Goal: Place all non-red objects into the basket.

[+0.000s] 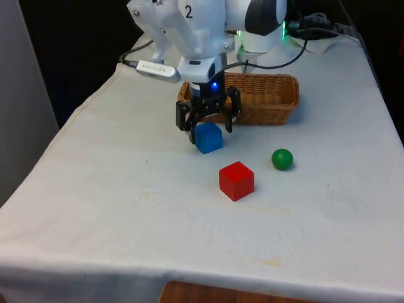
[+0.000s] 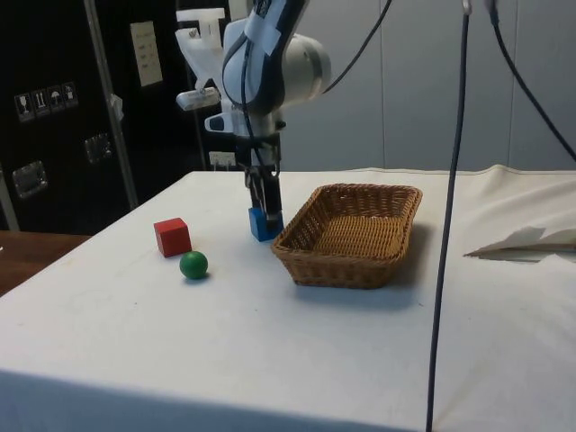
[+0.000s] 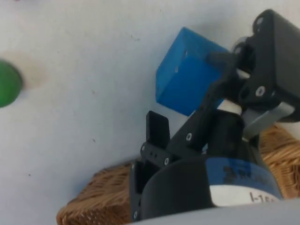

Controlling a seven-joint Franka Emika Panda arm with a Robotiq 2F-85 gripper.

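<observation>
The black two-finger gripper [image 1: 209, 126] is hanging low over the table, just in front of the woven wicker basket [image 1: 271, 101], with its fingers spread apart on either side of the small blue cube [image 1: 208, 137]. The wrist view is showing one finger lying along a face of the cube and the other standing off the opposite side, so the cube is sitting between open fingers and not being pinched. In the side view the gripper [image 2: 263, 191] is reaching down to the cube [image 2: 265, 223], which is resting on the cloth just beside the basket's [image 2: 349, 261] near corner.

Progress, as I judge it: nothing is lying in the basket; its woven floor is showing bare in the side view. Both non-red items are waiting on the table: the blue cube under the gripper and the small green ball [image 1: 282, 158], which is sitting near the red cube [image 1: 236, 180] and well apart from the basket. The red cube is staying out, as the task wants. So the first pick appears to be getting under way, with two placements left.

The white cloth [image 1: 113, 208] is covering the whole table, a little creased. Dark cabinets [image 2: 54, 108] are standing behind in the side view, and black cables [image 2: 448, 198] are hanging down across it.
</observation>
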